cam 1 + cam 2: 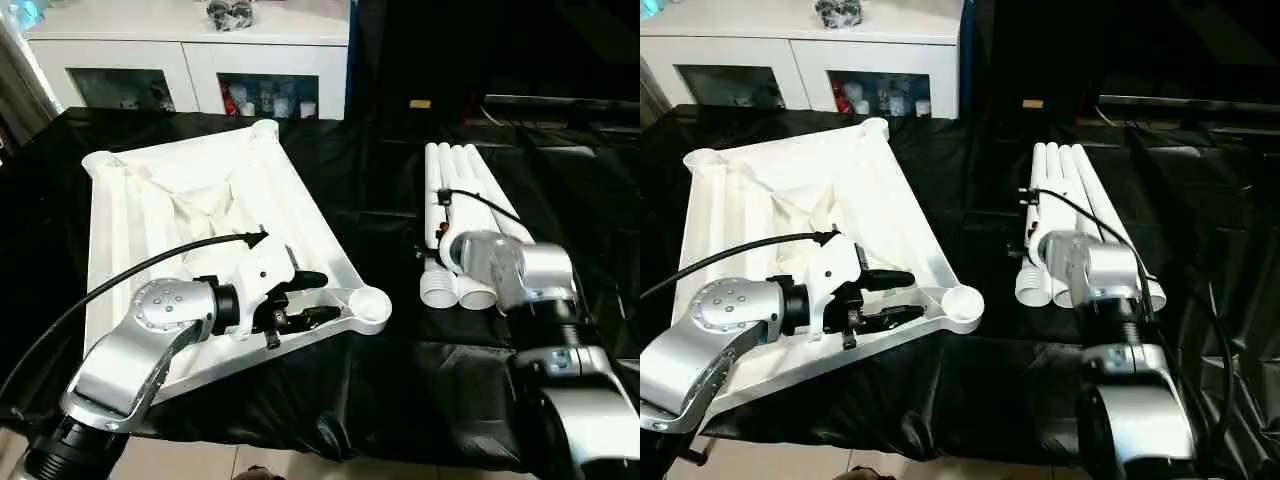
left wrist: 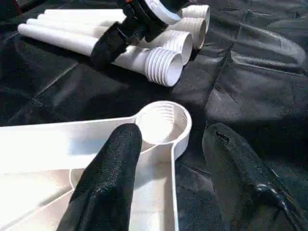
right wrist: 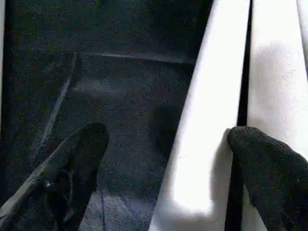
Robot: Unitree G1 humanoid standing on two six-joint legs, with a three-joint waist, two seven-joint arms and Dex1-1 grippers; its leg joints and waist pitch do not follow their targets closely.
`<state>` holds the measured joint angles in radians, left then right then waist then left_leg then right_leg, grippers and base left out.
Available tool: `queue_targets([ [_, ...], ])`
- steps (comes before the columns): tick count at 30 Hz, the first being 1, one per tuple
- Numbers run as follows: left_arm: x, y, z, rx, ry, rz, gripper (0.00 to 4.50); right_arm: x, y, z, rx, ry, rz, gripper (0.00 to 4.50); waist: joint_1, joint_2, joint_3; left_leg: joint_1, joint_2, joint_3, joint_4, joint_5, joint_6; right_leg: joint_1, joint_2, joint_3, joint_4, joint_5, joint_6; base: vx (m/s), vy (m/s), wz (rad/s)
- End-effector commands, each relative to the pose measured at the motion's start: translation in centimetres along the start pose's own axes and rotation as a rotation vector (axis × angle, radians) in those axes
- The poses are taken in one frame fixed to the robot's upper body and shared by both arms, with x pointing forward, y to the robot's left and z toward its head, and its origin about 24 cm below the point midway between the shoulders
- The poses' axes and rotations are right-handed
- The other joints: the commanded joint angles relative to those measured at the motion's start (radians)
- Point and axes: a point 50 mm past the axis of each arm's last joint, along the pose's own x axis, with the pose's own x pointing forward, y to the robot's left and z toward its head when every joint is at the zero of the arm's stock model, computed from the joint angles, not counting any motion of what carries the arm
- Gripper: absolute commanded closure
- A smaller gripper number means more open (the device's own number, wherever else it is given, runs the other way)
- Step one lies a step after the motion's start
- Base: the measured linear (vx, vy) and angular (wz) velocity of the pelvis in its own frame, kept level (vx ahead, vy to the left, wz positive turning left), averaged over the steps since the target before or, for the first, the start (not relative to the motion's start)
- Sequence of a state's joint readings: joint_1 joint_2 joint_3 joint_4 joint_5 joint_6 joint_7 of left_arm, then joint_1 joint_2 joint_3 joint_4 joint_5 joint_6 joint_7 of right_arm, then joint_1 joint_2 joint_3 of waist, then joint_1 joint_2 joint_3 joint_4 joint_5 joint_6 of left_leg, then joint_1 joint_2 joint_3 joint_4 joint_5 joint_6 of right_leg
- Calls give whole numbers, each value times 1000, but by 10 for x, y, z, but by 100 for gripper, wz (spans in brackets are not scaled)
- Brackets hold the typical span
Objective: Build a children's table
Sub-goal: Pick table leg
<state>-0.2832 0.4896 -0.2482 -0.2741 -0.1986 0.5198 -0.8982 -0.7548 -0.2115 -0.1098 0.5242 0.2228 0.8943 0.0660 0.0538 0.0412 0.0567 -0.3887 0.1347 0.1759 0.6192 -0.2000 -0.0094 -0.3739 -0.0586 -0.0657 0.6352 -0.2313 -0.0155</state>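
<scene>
The children's table top (image 1: 200,200) lies upside down on the black cloth at the left, ribbed underside up. My left gripper (image 1: 328,297) is open at its near rim, just short of the round corner socket (image 2: 163,120). One finger (image 2: 113,178) is inside the top and the other is outside over the cloth. Several white legs (image 1: 465,190) lie side by side at the right, threaded ends (image 1: 445,290) towards me. Over them my right gripper (image 3: 168,134) stands open, with one leg (image 3: 202,120) between its wide-spread fingers.
A black cloth (image 1: 400,380) covers the work surface, and its near edge drops to a light floor (image 1: 200,465). A white cabinet (image 1: 190,50) stands behind. A black cable (image 1: 130,275) arcs over my left forearm.
</scene>
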Motion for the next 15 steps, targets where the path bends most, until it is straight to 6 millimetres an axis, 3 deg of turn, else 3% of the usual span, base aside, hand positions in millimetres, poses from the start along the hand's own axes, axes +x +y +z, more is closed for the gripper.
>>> queue_targets([
  [1,0,0,2,20,6,5,211,1,1,2,7,24,3,0,1,-10,-66,22,92,-32,-73,-51,-2,39,-103,63,-61,-9,-250,0,0,0],
  [13,2,-1,3,19,13,-26,211,13,-1,-1,3,170,-21,0,-1,-14,-66,22,91,-30,-71,-75,-13,37,-103,64,-62,-43,-261,0,0,0],
  [15,3,-1,5,18,8,-30,209,14,-2,-1,9,171,-29,37,1,-14,-67,22,92,-30,-71,-70,-12,38,-104,64,-60,-37,-262,0,0,0],
])
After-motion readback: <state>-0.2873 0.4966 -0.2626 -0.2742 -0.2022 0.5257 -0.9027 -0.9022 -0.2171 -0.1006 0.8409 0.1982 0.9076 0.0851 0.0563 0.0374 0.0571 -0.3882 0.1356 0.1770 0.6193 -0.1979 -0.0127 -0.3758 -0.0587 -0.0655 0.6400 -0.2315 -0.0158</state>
